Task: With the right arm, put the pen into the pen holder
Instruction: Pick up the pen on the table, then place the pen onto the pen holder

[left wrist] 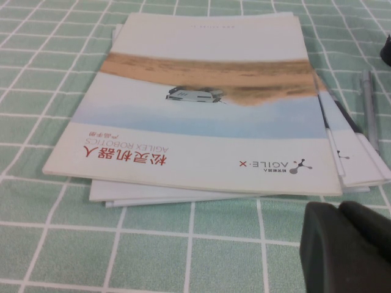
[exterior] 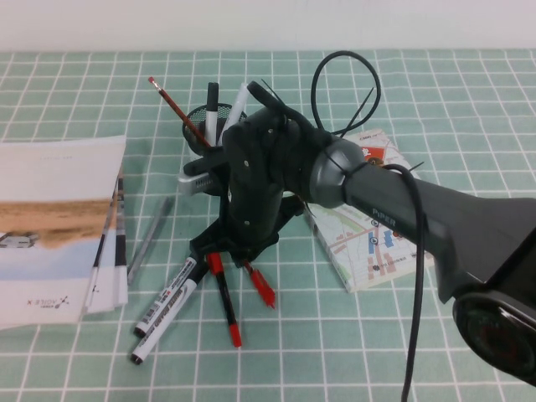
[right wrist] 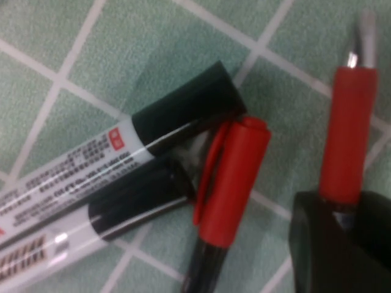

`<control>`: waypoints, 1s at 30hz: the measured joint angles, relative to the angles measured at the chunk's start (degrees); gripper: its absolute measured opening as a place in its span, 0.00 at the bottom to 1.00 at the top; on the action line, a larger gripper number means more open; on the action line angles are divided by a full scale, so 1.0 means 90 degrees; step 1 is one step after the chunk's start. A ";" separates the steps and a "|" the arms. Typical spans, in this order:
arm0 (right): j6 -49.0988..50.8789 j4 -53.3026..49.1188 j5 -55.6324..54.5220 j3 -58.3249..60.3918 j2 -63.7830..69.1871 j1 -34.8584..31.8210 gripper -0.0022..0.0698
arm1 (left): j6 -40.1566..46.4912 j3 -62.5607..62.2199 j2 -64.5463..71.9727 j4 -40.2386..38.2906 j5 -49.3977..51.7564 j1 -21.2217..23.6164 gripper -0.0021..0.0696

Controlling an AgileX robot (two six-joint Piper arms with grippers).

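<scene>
Red pen (right wrist: pixel 345 143) sits clamped in the right hand (exterior: pixel 243 251) low over the surface (exterior: pixel 352 343), next needing a lift toward the pen holder (exterior: pixel 203 126); the left hand (left wrist: pixel 348 250), shut and empty, idles beside booklets (left wrist: pixel 201 110).

1. One all-red pen (exterior: pixel 261 286) is clamped in the right claw (exterior: pixel 239 251).
2. One black-barrelled pen (exterior: pixel 225 300) with red cap sits beside it.
3. Two black-and-white markers (exterior: pixel 166 306) rest side by side.
4. One grey pen (exterior: pixel 149 239) lies near the stack of booklets (exterior: pixel 50 226).
5. One mesh pen holder (exterior: pixel 203 126) stands with three items in it.
6. One map leaflet (exterior: pixel 368 243) lies under the arm.
7. One left claw (left wrist: pixel 348 250) is near the booklets.
</scene>
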 joint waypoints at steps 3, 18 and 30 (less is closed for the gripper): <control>0.0000 -0.0015 0.0102 -0.0004 0.0000 0.0000 0.13 | 0.0000 0.0000 0.0000 0.0000 0.0000 0.0000 0.02; 0.0000 -0.0572 -0.5153 0.3470 -0.2700 -0.0147 0.13 | 0.0000 0.0000 0.0000 0.0000 0.0000 0.0000 0.02; -0.0814 0.0138 -1.1923 0.4512 -0.1888 -0.0546 0.13 | 0.0000 0.0000 0.0000 0.0000 0.0000 0.0000 0.02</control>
